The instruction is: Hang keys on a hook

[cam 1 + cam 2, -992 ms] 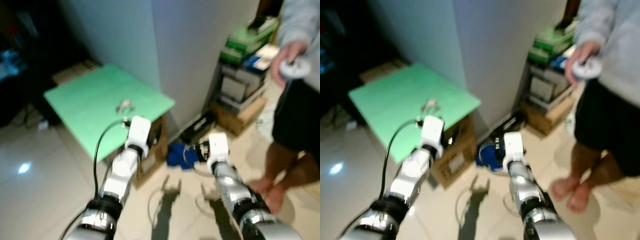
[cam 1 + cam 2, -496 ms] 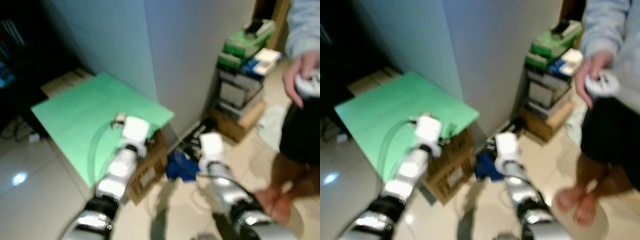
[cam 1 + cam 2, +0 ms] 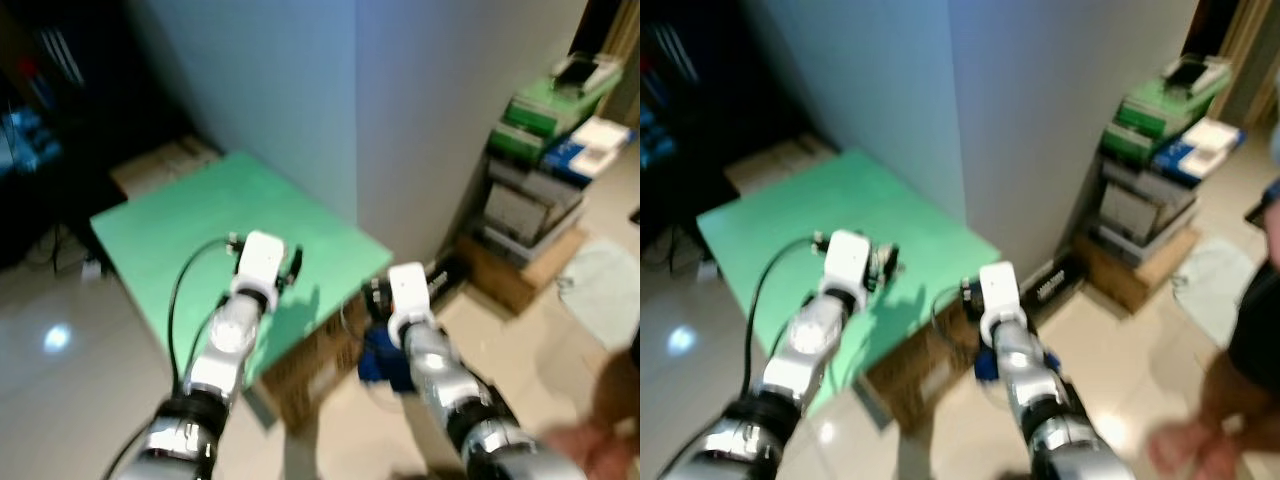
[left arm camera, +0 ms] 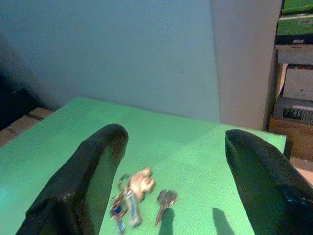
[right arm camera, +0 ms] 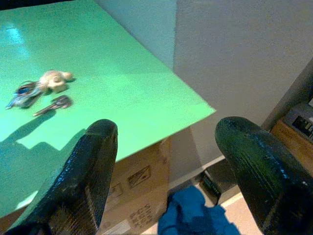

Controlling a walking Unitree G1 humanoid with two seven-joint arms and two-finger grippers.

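Observation:
A bunch of keys (image 4: 131, 196) with a beige charm lies on the green table top (image 3: 170, 215), one loose key (image 4: 164, 199) beside it. My left gripper (image 4: 176, 134) hovers open just above the table, short of the keys and pointed at them. The keys (image 5: 39, 89) also lie beyond my right gripper (image 5: 167, 126), which is open and held off the table's near corner, above a cardboard box (image 5: 129, 188). Nothing is between either pair of fingers. In the eye views my left wrist covers the keys.
A grey wall corner (image 3: 355, 100) rises right behind the table. The cardboard box (image 3: 320, 365) stands under the table, a blue cloth (image 3: 378, 365) on the floor beside it. Stacked boxes and books (image 3: 545, 130) stand at the right. A person's blurred feet are at the lower right.
The view has swung and closed in on the green table. My left gripper now reaches over the table top. The person holding a controller has slid to the right edge.

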